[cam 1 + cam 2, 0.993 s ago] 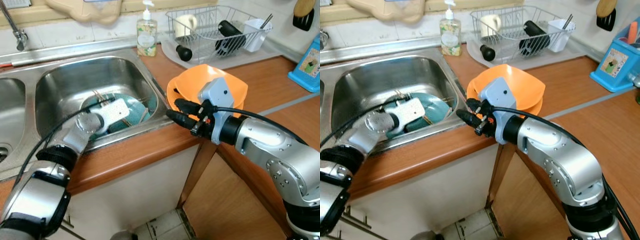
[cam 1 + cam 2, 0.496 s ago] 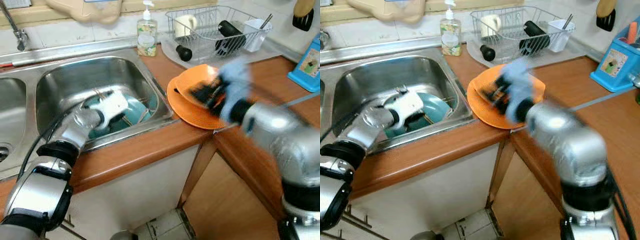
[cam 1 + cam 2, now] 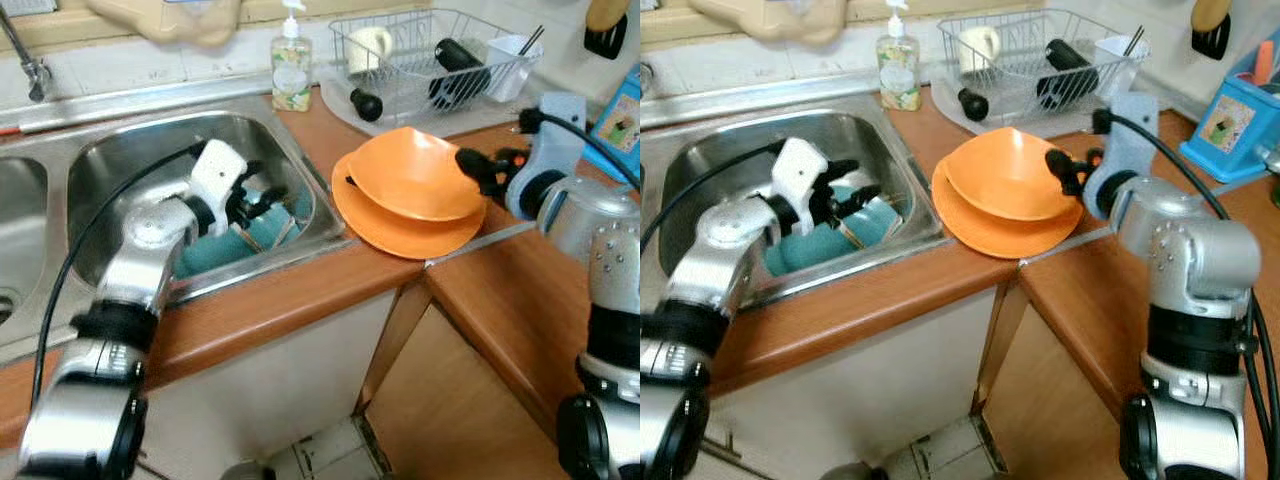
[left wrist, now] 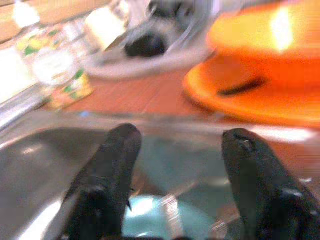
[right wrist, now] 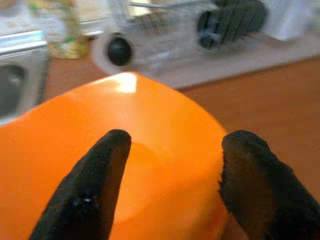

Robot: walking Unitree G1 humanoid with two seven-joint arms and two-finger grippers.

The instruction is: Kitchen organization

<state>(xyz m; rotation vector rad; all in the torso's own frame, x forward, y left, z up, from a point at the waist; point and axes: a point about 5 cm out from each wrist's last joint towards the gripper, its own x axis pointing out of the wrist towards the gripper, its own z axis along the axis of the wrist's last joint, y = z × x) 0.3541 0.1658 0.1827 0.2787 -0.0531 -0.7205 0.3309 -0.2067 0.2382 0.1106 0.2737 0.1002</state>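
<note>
Orange bowl [image 3: 418, 172]: sits in an orange plate [image 3: 400, 228] on the wooden counter [image 3: 300, 290], just beside the steel sink [image 3: 150, 150]. Right gripper [image 3: 472, 166]: at the bowl's right rim, fingers spread wide, holding nothing. Left gripper [image 3: 255, 203]: above the sink basin, fingers parted and empty, over a teal dish [image 3: 262, 228]. Soap bottle [image 3: 291, 66]: behind the sink. Wire dish rack [image 3: 432, 60]: behind the plate, holding a mug and utensils.
</note>
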